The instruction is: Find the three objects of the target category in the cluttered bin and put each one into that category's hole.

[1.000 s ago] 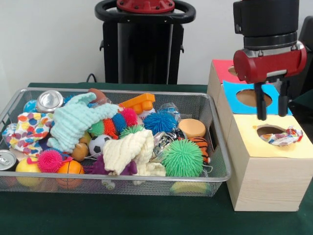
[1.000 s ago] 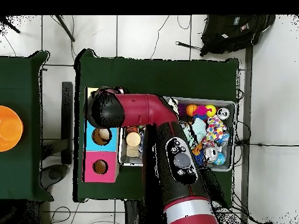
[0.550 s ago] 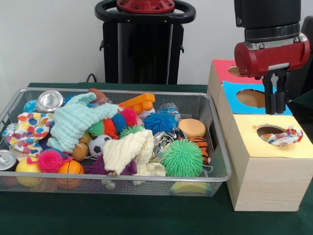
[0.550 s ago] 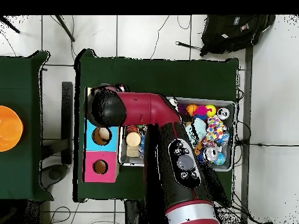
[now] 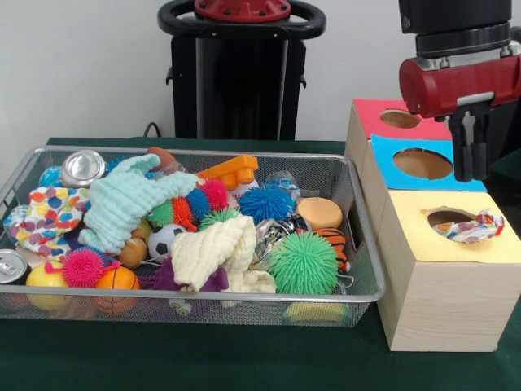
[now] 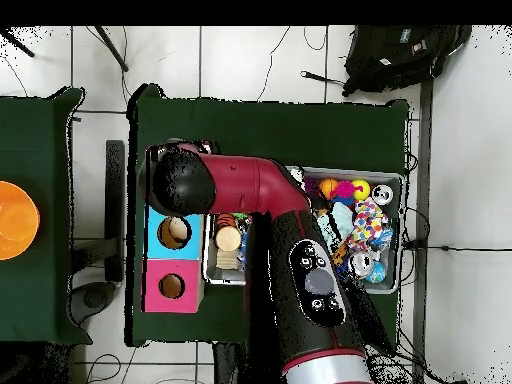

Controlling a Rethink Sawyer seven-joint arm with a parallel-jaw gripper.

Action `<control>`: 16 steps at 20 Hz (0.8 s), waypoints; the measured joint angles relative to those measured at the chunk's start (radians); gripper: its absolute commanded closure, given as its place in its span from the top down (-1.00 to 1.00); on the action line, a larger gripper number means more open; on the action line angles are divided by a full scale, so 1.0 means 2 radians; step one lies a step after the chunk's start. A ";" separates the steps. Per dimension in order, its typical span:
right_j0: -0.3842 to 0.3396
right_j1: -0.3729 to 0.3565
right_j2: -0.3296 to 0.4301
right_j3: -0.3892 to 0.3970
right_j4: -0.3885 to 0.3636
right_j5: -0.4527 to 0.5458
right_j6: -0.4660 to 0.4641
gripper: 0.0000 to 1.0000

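Observation:
My gripper (image 5: 470,175) hangs above the wooden sorting box (image 5: 440,301), over the seam between its blue panel (image 5: 423,163) and yellow panel (image 5: 456,236). Its two fingers stand close together, shut, with nothing between them. A crumpled, colourful wrapper (image 5: 472,227) lies on the right rim of the yellow panel's hole (image 5: 446,217), partly inside it. Behind the blue panel is the red panel (image 5: 391,120) with its own hole. In the overhead view the arm's wrist (image 6: 182,183) hides the gripper and the yellow end of the box; the blue hole (image 6: 173,233) and the pink hole (image 6: 172,286) show.
The wire mesh bin (image 5: 362,244) left of the box holds several toys: a green spiky ball (image 5: 303,262), a blue spiky ball (image 5: 265,203), a cream cloth (image 5: 213,251), a mint cloth (image 5: 122,204), a can (image 5: 82,168), and a shiny wrapper (image 5: 273,232).
The gripper has risen and moved to the right, away from the yellow hole, and its fingers have come together from open. The wrapper stays at the hole's rim.

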 measured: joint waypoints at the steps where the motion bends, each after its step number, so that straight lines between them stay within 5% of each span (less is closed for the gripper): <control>1: 0.002 -0.001 0.000 0.000 0.004 0.000 0.000 -1.00; 16: 0.048 0.017 -0.007 -0.019 0.021 0.000 0.000 -1.00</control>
